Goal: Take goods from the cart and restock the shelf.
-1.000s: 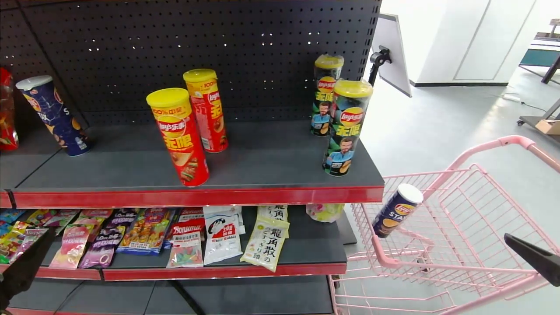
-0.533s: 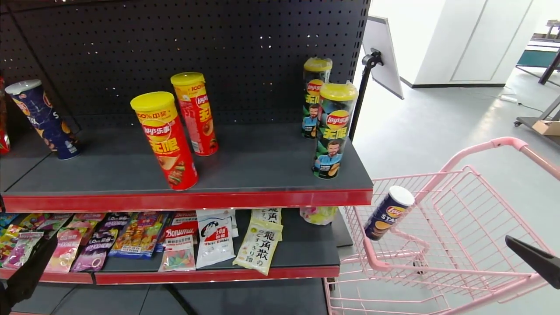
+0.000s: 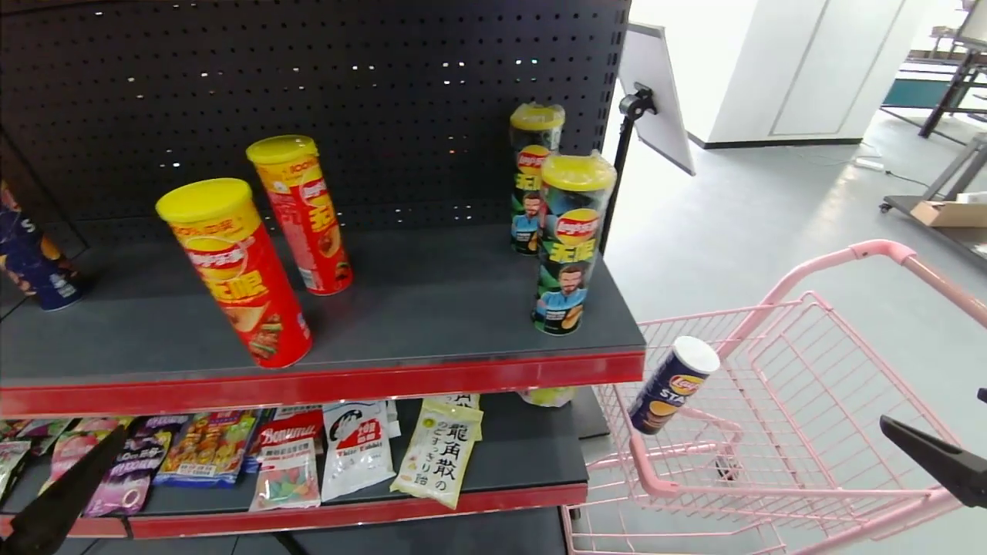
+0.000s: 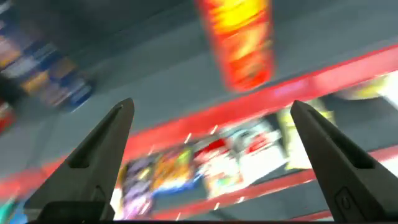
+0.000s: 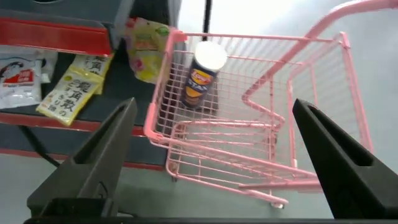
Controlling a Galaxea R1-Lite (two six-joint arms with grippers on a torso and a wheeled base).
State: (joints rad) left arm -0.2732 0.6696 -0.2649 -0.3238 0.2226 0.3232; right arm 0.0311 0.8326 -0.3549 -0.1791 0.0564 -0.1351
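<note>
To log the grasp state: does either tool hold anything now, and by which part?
Nothing is held. The left tool and the right tool are both open and empty; the blue chips can leans in the pink cart.

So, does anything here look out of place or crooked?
Only the dark blue can: it leans tilted in a corner of the pink cart instead of standing upright. The cans on the shelf stand upright; nothing looks spilled.

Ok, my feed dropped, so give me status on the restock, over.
Left gripper open, empty. Right gripper open, empty. Blue can tilted in pink cart, ungripped. Nothing lying over it.
</note>
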